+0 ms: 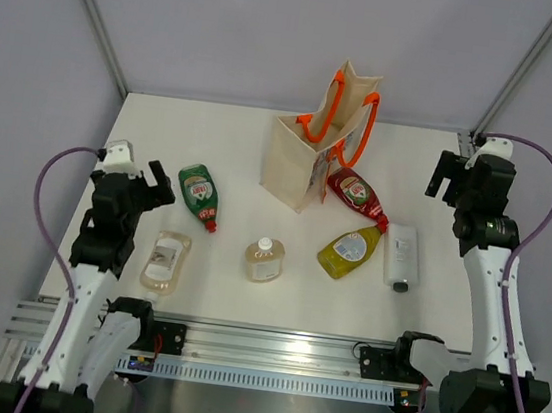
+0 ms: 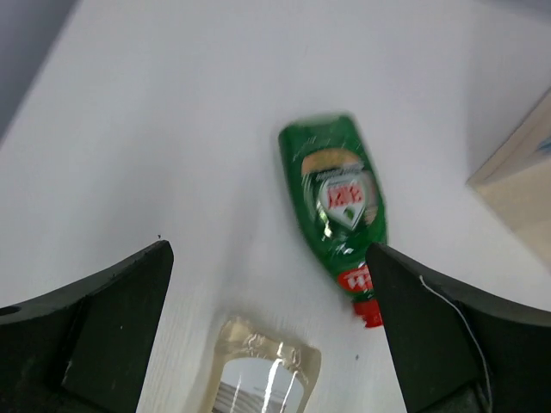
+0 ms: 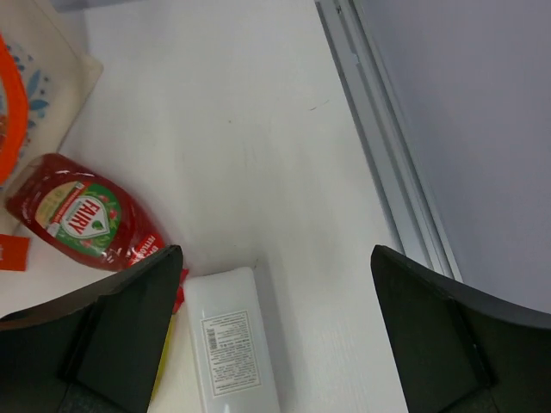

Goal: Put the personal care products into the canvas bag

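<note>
Canvas bag (image 1: 306, 165), beige with bright orange handles (image 1: 343, 114), stands upright at the far middle of a white table (image 1: 164, 132), its mouth open. None of the personal care products is inside it; five bottles lie flat and one stands upright on the table around its near side.

The red bottle (image 1: 355, 193) lies just beside the bag's right corner, with the yellow bottle (image 1: 348, 253) close in front of it. The white bottle (image 1: 401, 252) is just right of the yellow one, its dark cap pointing toward the arms. One clear-amber bottle (image 1: 264, 261) stands near the table's middle. The green bottle (image 1: 197, 190) lies to the left of the bag, red cap toward the near edge. The second clear-amber bottle (image 1: 165, 261) lies nearer than it.

Only the overhead view shows all of this at once. The left wrist view shows the green bottle's label up close, the end of the second amber bottle and one corner of the bag. The right wrist view shows the red bottle's label reading FAIRY, the printed back label of the white bottle, a blue print on the bag's side, and an aluminium rail (image 3: 387, 155) along the table's edge.

The left gripper (image 1: 154, 187) hovers above the green and amber bottles, fingers (image 2: 112, 318) spread wide and holding nothing. The right gripper (image 1: 451, 178) hangs above the table's far right, fingers (image 3: 439, 335) also spread wide and empty.
</note>
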Motion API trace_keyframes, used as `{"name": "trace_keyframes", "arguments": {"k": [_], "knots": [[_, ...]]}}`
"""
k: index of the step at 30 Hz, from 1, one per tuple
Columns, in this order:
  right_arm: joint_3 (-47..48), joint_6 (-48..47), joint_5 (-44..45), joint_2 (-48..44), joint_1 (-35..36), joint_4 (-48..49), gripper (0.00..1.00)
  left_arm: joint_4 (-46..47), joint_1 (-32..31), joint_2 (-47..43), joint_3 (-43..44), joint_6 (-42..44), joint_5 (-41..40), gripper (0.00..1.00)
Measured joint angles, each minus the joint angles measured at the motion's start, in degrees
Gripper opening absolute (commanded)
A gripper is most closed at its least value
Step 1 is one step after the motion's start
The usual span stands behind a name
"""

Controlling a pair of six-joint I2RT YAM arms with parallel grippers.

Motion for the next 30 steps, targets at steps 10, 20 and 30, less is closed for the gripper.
{"name": "trace_keyframes", "arguments": {"k": [10, 20, 30], "knots": [[0.81, -11.1, -20.79, -6.4, 0.2, -6.25, 1.0, -1.07, 0.04, -11.8, 0.46, 0.98, 0.24, 0.99], [-1.57, -65.94, -65.75, -6.05, 0.55, -37.83, 0.99, -4.39, 0.04, -14.47, -0.63, -0.07, 2.27, 0.99], [-2.69, -103.78, -72.63, 8.79, 4.02, -47.12, 0.99, -5.03, 0.04, -14.43, -0.7, -1.81, 13.05, 0.99]]}}
